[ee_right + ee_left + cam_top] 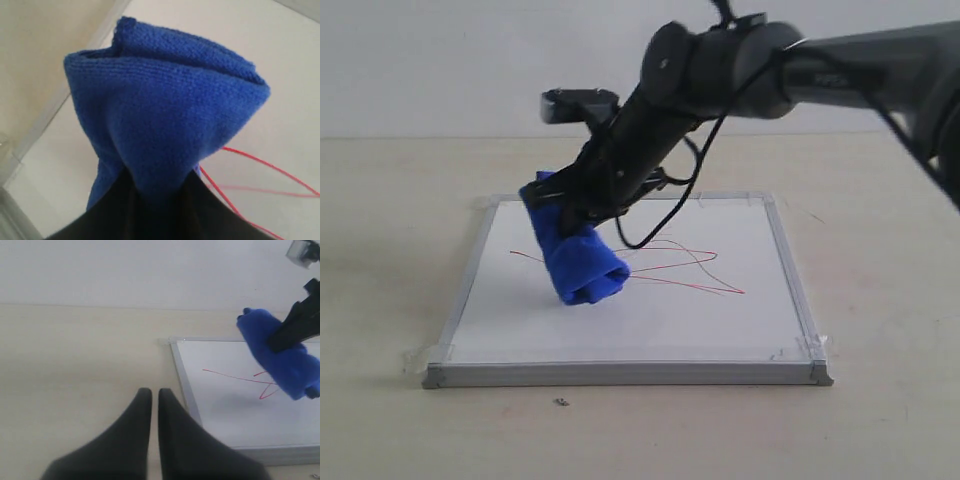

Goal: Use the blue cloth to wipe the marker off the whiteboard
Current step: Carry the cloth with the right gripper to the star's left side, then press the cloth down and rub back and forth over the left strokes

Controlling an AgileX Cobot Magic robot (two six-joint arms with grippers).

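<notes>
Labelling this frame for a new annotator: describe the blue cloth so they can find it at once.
On the beige table lies a white whiteboard with a grey frame. Over its left half in the exterior view, the right tool pinches the blue cloth, a bunched roll, lower end by the red marker lines. It is the only bright blue, fluffy thing there.
</notes>
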